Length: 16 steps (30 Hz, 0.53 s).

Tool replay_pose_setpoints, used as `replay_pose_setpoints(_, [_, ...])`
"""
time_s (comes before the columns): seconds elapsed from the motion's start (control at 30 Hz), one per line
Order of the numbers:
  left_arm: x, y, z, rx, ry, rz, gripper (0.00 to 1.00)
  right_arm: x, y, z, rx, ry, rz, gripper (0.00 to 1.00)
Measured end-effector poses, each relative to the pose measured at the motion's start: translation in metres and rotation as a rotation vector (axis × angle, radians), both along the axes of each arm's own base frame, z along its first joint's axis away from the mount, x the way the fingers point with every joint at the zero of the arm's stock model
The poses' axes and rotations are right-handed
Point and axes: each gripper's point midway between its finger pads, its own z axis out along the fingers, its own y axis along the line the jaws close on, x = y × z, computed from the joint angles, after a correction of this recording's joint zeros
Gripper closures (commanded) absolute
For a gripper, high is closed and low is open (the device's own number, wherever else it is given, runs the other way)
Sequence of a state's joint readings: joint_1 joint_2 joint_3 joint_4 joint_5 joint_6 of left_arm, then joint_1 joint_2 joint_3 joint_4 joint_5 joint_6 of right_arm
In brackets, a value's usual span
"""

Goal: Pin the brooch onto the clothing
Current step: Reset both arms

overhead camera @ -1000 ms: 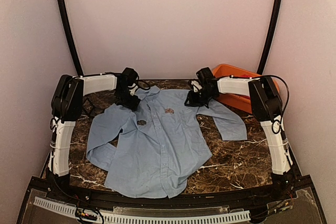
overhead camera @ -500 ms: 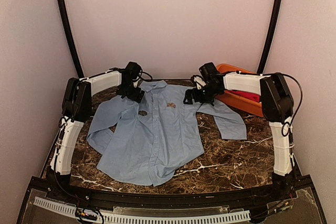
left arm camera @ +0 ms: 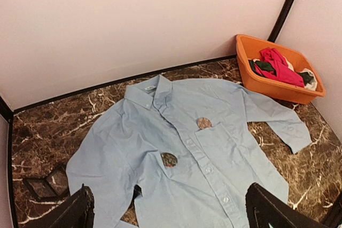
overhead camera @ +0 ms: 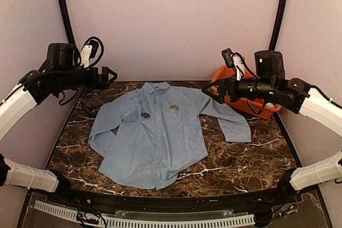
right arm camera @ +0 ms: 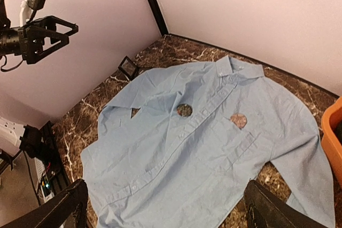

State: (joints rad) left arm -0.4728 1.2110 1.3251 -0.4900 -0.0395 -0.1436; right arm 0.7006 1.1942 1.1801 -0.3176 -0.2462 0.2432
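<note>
**2 pincers off the shirt**

My left pincer [overhead camera: 109,75] and right pincer [overhead camera: 209,90] have risen clear of the shirt [overhead camera: 155,148], both released and empty. The brooch [overhead camera: 145,115] stays on its chest beside the placket. I judge the pinning done.

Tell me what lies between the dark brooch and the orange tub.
Only the shirt: its button strip, then a brownish round piece at the top of the pocket, then the sleeve. The left wrist view shows it best.
</note>
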Motion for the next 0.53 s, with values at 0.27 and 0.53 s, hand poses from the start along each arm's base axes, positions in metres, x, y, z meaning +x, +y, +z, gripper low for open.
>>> replay_pose_setpoints(0.27, [-0.084,0.025,-0.111,0.054,0.142,-0.099,0.01,-0.043,-0.031,-0.013,0.029,-0.024,0.02,0.01])
replay_pose_setpoints(0.53, [-0.104,0.037,-0.095,0.055,-0.006,-0.128,0.01,-0.063,-0.044,-0.014,0.076,-0.099,0.04,0.01])
